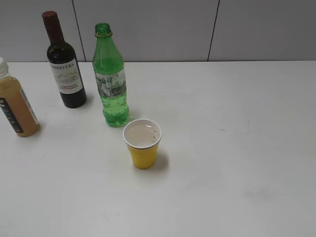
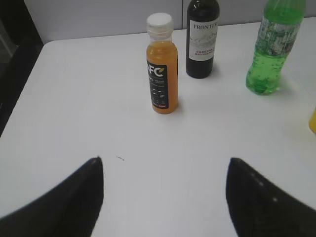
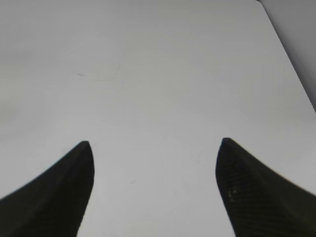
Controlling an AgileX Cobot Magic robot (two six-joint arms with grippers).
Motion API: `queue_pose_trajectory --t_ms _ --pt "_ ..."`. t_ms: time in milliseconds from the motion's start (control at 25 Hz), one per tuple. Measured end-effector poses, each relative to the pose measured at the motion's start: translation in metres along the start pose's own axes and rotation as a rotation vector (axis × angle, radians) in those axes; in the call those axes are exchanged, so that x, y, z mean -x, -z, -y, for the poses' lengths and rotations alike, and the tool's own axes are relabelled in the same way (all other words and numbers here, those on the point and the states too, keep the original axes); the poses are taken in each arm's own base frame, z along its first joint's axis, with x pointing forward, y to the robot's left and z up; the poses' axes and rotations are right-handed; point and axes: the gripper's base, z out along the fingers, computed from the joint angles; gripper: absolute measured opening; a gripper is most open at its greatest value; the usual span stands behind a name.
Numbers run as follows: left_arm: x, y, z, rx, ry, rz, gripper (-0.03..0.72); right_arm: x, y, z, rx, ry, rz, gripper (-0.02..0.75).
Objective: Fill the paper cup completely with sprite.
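The yellow paper cup (image 1: 142,143) stands upright on the white table, holding clear liquid close to its rim. Its yellow edge shows at the right border of the left wrist view (image 2: 313,121). The green sprite bottle (image 1: 110,79) stands uncapped just behind and left of the cup, and also shows in the left wrist view (image 2: 274,47). My left gripper (image 2: 165,160) is open and empty over bare table, well short of the bottles. My right gripper (image 3: 155,143) is open and empty over bare table. Neither gripper shows in the exterior view.
A dark wine bottle (image 1: 64,61) with a white label stands left of the sprite and also shows in the left wrist view (image 2: 202,37). An orange-brown juice bottle (image 1: 15,101) with a white cap stands at the far left, in the left wrist view (image 2: 162,66) too. A grey wall runs behind the table.
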Motion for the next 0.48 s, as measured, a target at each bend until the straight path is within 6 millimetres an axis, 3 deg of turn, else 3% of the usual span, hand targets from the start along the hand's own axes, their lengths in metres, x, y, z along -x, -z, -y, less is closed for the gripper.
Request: queue_pose_trajectory --t_ms 480 --pt "0.0000 0.0001 0.0000 0.000 0.000 0.002 0.589 0.0000 0.0000 0.0000 0.000 0.000 0.000 0.594"
